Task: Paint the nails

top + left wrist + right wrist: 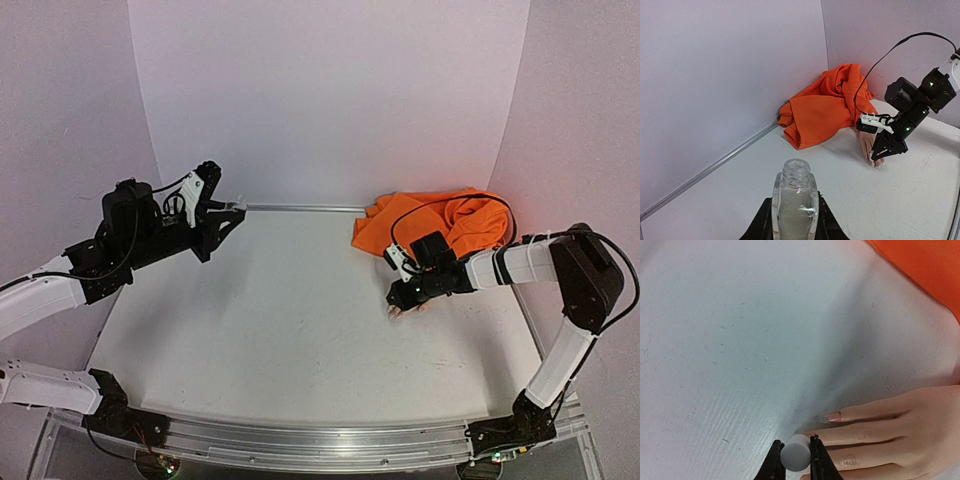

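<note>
Pale, skin-coloured mannequin hand (pixel 890 435) lies flat on the white worktop (pixel 280 320) toward 3 o'clock in the top view, with its orange fabric sleeve (pixel 440 225) bunched at 1 o'clock. The right tool (pixel 795 449) is clamped on a small white cylindrical cap (pixel 795 455) just beside the fingertips — one pinkish nail (pixel 835 416) sits at 1 o'clock from it. The left tool (pixel 795 225), well apart at 9 o'clock, grips an uncapped clear glass bottle (pixel 795 192).
</note>
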### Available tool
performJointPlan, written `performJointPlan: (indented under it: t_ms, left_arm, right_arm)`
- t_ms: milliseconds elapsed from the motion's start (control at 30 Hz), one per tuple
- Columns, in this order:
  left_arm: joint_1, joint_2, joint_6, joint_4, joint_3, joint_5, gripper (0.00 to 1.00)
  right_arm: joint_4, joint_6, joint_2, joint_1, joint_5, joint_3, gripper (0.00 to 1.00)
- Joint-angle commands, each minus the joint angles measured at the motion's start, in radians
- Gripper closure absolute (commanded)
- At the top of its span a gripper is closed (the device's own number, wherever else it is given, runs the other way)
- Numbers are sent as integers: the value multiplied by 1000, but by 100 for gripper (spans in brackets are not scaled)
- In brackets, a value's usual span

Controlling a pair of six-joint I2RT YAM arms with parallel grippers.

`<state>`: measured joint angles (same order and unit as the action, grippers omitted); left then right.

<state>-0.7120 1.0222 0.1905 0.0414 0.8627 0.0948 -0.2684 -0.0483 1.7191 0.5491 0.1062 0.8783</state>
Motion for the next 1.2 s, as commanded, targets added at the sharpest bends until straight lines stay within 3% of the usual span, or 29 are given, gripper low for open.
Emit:
performJointPlan:
  t_ms: [0,467,667,1167]
  left_arm:
    - [6,-11,-2,32,9,14,100]
    - [8,-13,-3,31,8,17,100]
    - [8,-11,-5,31,9,19,100]
    - [13,-8,-9,32,10,26,100]
  right_arm:
    - [18,11,8,11,11,37,100]
    - [-1,16,-35,31,34,17,100]
    - [-25,5,-98,31,-49,-5,100]
    - [-12,-2,-51,32,-87,10,100]
